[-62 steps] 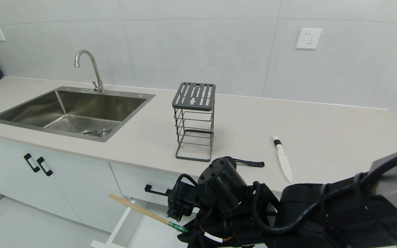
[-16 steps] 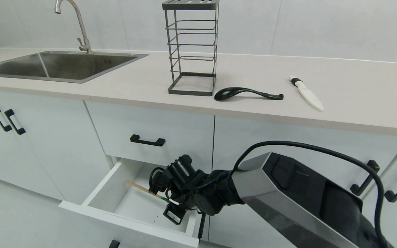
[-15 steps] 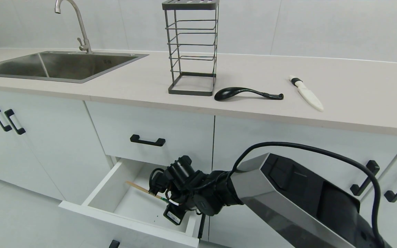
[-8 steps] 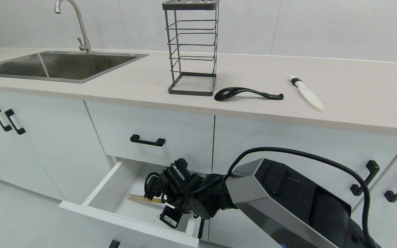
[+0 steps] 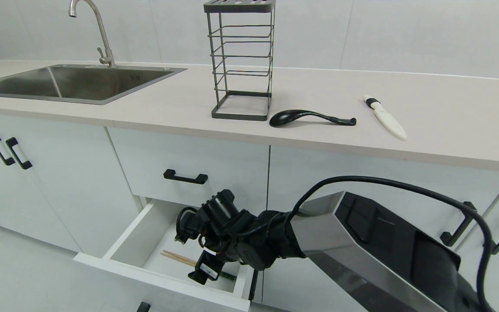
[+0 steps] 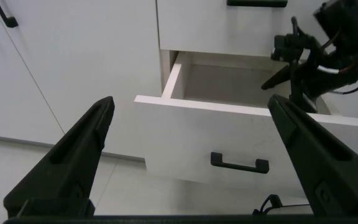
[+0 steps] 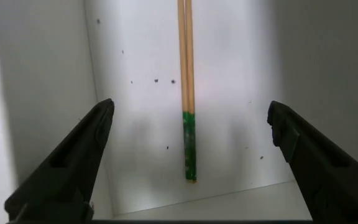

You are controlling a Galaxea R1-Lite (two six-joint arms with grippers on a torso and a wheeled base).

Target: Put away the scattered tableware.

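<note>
Right wrist view: the pair of wooden chopsticks (image 7: 186, 74), green at the tips, lies flat and side by side on the white floor of the open drawer (image 7: 48, 93). It runs up the middle of the frame, touching neither finger. The right gripper (image 7: 189, 115) hangs over the chopsticks with its jaws spread wide and nothing in them.

In the head view the same gripper sits low in the frame, centre-left, just above the drawer's front rim, with the chopsticks (image 5: 179, 258) showing to its left on the drawer floor.

In the left wrist view the left gripper (image 6: 191, 121) is outside the drawer front, jaws wide apart and empty.

So the chopsticks look put away, and that part of the job seems finished. Two pieces are left on the worktop (image 5: 448, 125). A black soup spoon (image 5: 310, 117) lies near the frame's centre, just right of the dark wire knife rack (image 5: 241, 60). A white knife (image 5: 386, 118) with a black band lies further right, well apart from the spoon. By my reckoning roughly a third of the tidying is done, and the drawer is not yet closed.
</note>
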